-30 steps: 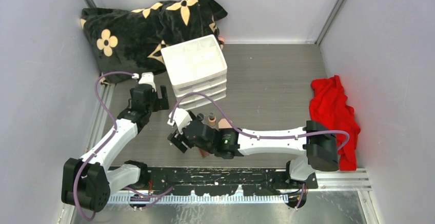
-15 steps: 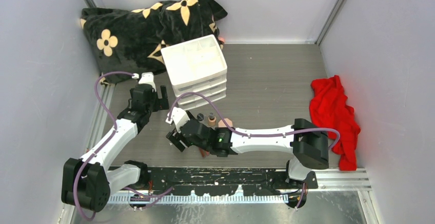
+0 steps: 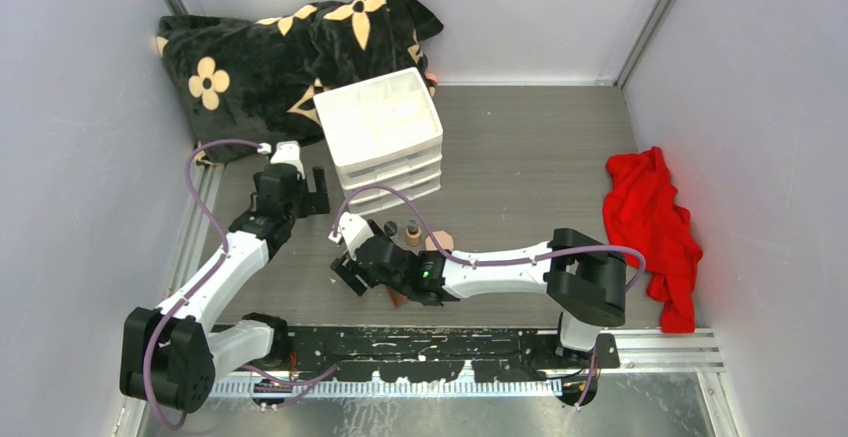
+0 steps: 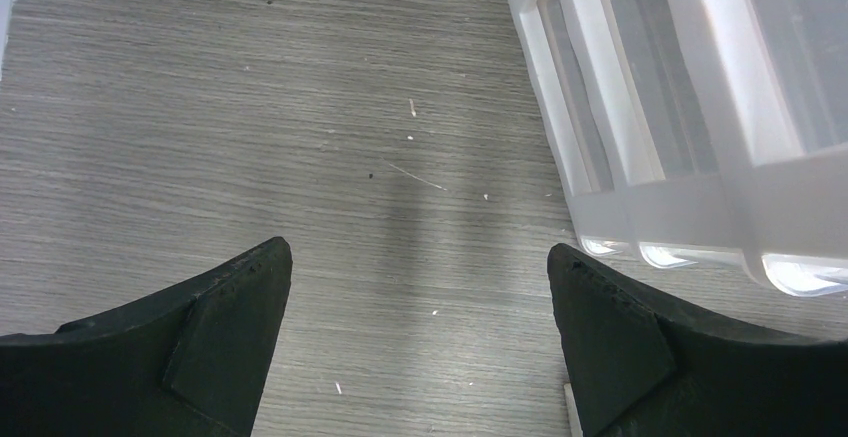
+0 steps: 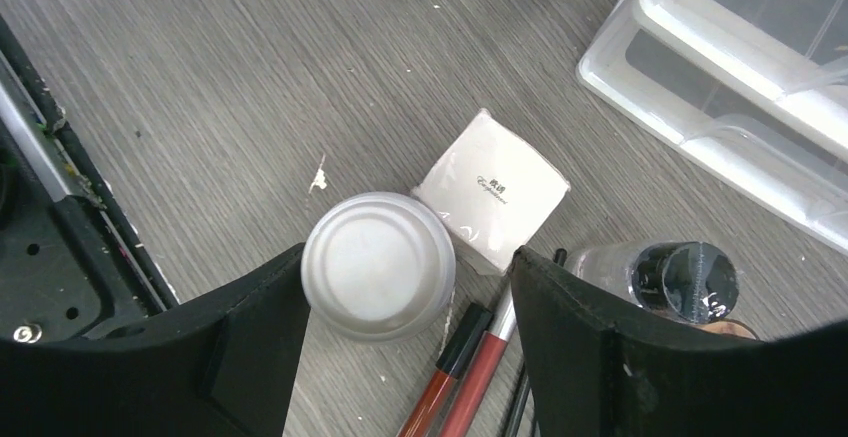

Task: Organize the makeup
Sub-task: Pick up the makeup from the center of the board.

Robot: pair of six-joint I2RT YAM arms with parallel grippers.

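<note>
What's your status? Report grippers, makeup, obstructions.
Left gripper open, empty, beside drawers. Right gripper open above bottle. Box, tubes crowd it.

Bright, even, diffuse light fills all three views, leaving only soft shadows. In the left wrist view a faint grey streak of shadow crosses the desk (image 4: 405, 207) mid-frame, and the drawer unit (image 4: 700, 187) glares at lower right. The right pincer (image 5: 405, 257) is dark at the bottom edge and shows little surface detail.

Grey table (image 3: 520, 157), drawer unit (image 3: 382, 127), red cloth (image 3: 650, 227), black cushion (image 3: 270, 52), white bottle (image 5: 378, 265), square box (image 5: 492, 189)
</note>
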